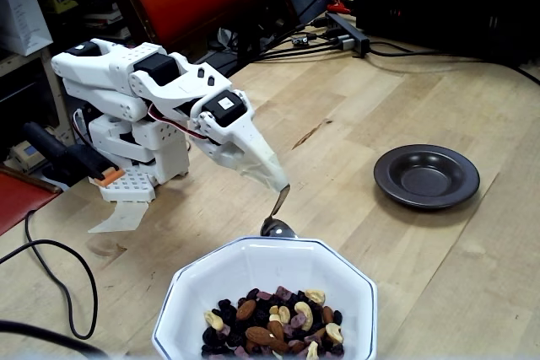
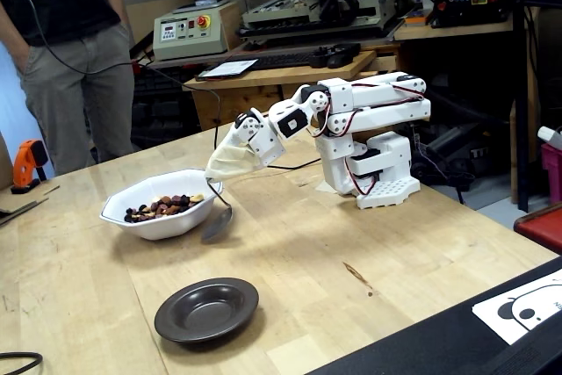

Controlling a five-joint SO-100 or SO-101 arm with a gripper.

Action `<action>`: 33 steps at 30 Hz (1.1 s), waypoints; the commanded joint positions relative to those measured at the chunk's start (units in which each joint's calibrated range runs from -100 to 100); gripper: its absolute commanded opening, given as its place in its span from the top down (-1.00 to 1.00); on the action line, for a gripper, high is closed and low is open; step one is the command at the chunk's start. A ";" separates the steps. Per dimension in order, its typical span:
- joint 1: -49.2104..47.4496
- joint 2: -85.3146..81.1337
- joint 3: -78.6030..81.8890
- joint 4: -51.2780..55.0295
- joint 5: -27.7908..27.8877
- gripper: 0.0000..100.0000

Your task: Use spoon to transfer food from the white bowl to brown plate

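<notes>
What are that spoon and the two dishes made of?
The spoon looks like polished metal: silvery, mirror-like. The white bowl seems glazed ceramic or melamine, glossy with highlights. The brown plate is dark and shiny, likely glazed ceramic, possibly plastic.

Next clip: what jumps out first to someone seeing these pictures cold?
The white arm's gripper holds a spoon hanging just outside the white bowl, at the rim nearest the arm. The bowl's nuts and dried fruit stand out against it. The brown plate sits empty, apart from the bowl on the wooden table.
</notes>
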 commanded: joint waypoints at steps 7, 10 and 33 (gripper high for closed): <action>0.16 -0.52 -0.01 -1.12 -0.05 0.92; 0.39 -0.52 -0.01 -1.12 -0.05 0.92; -0.21 -0.61 -1.07 -1.91 -0.15 0.92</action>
